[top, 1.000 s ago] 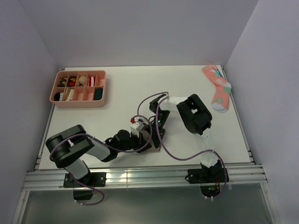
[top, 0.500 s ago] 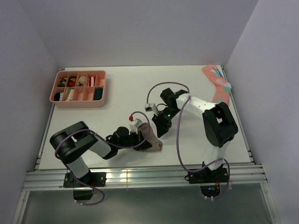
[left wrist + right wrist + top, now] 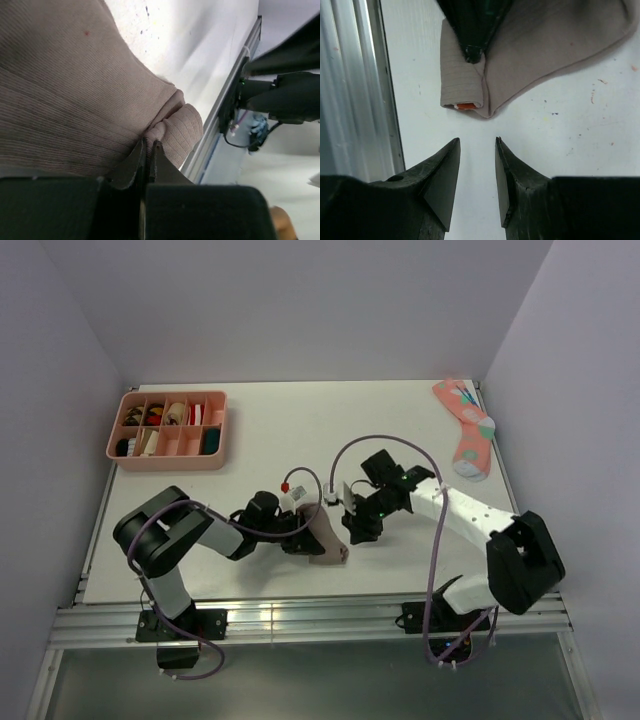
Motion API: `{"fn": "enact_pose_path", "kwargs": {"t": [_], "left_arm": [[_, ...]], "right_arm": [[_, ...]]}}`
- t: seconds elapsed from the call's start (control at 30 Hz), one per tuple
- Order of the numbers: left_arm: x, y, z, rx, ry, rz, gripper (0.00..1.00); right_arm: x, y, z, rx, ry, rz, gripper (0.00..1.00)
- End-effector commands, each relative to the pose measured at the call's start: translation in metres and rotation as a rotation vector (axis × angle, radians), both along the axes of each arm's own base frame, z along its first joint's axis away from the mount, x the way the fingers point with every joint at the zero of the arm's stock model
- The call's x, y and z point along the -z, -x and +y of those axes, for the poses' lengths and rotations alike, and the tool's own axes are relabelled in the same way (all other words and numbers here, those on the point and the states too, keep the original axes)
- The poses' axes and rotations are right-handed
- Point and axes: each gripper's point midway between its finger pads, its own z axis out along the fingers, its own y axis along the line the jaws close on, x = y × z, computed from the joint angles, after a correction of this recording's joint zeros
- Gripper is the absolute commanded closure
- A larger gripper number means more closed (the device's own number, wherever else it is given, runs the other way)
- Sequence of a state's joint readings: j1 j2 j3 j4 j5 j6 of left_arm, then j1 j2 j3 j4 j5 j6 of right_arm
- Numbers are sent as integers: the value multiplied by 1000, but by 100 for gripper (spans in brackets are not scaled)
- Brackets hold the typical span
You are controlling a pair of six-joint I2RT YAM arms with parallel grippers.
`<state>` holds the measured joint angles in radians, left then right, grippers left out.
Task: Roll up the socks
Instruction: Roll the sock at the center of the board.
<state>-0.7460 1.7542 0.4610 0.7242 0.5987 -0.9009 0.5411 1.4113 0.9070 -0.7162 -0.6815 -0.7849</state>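
You are pinching a fold of the taupe sock [image 3: 75, 90] in the left gripper [image 3: 148, 146] — the right gripper [image 3: 477, 142] is hovering empty, narrowly parted, the rolled end just beyond its fingertips.

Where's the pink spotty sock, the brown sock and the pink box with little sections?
Coral-pink sock with green and white spots [image 3: 470, 435], top view, on its middle.
Taupe-brown ribbed sock [image 3: 545, 45], right wrist view, on its flat body.
Pink plastic compartment tray [image 3: 165, 462], top view, on its near wall.
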Motion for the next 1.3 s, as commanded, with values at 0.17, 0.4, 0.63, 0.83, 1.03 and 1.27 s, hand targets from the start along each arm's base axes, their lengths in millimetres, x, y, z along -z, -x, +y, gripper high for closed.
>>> {"fn": "enact_pose_path", "kwargs": {"t": [0.17, 0.4, 0.63, 0.83, 1.03, 1.27], "left_arm": [[56, 50, 47, 37, -202, 370, 100], [53, 49, 45, 46, -198, 403, 100], [55, 46, 44, 43, -196, 420, 100], [56, 46, 43, 38, -194, 427, 100], [55, 44, 42, 39, -196, 429, 100], [53, 41, 42, 34, -201, 421, 100]], "right_arm": [[11, 26, 26, -164, 14, -321, 58], [14, 38, 44, -217, -19, -411, 57], [15, 48, 57, -237, -34, -410, 55], [21, 58, 61, -267, -13, -359, 53], [31, 64, 63, -293, 22, -348, 53], [31, 71, 66, -319, 32, -329, 48]]}}
